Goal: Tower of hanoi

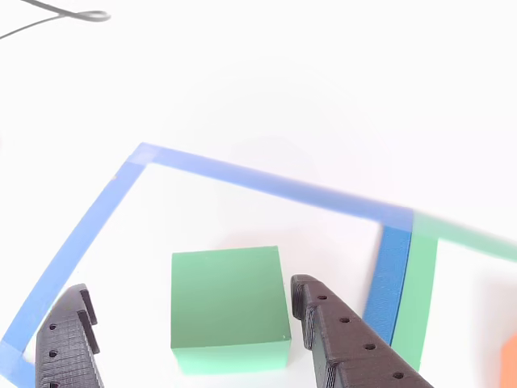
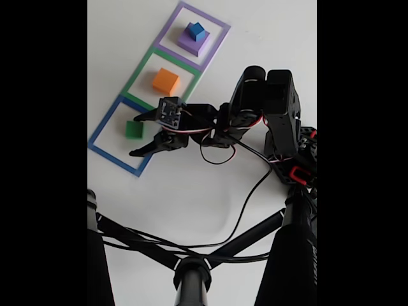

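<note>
Three taped square outlines run in a diagonal row across the white table (image 2: 191, 185) in the fixed view, each holding foam blocks. Leftmost, the blue outline (image 2: 102, 137) holds a green block (image 2: 134, 129); next, the green outline (image 2: 143, 67) holds the orange block (image 2: 166, 81); farthest right, the purple outline (image 2: 217, 29) holds the purple slab (image 2: 191, 43) with the small blue cube (image 2: 196, 29) stacked on it. The gripper (image 2: 141, 135) hangs at the green block, jaws spread wide with the block between them. In the other view, both fingers (image 1: 69, 347) are cut off by the bottom edge, and the green block (image 1: 229, 307) sits between them, apart from both, its edges roughly square to the frame. At the right margin the orange block (image 1: 510, 364) is only a sliver.
</note>
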